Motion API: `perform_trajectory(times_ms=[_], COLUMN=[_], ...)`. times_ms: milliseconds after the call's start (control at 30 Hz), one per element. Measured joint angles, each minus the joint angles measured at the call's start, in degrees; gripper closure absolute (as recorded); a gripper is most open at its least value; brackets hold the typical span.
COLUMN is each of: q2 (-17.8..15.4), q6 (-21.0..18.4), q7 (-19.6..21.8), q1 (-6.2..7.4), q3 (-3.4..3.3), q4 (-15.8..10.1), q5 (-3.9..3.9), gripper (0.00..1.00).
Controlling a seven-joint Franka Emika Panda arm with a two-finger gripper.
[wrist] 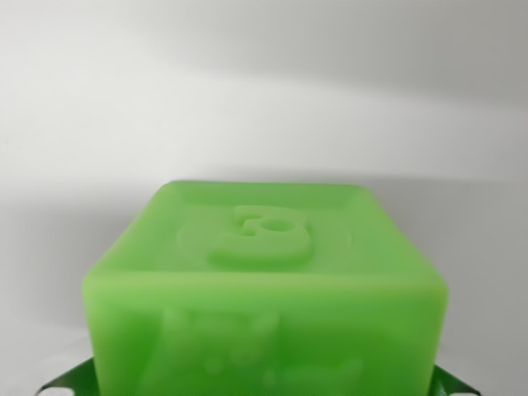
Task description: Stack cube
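One green cube [266, 289] fills the lower middle of the wrist view, close under the camera, an embossed figure on its upper face; roughly square, it has no long axis to speak of. Dark green tips [452, 384] at the bottom corners flank it and are the fingers; whether they pinch it I cannot tell. Beyond is bare pale tabletop [264, 99]; no second cube is in view.

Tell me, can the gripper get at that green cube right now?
Probably yes. The green cube fills the lower wrist view, close to the camera, with nothing in front of it. Only the gripper's finger tips are in view, so I cannot confirm contact.
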Motion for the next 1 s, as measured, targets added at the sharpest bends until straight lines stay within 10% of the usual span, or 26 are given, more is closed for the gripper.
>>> perform_trajectory(times_ms=[1000], q2=[-4.97], q6=[-3.34], q7=[0.00], q1=[0.00], q3=[-0.04], q4=[-1.35], q5=[0.00], gripper=[1.00])
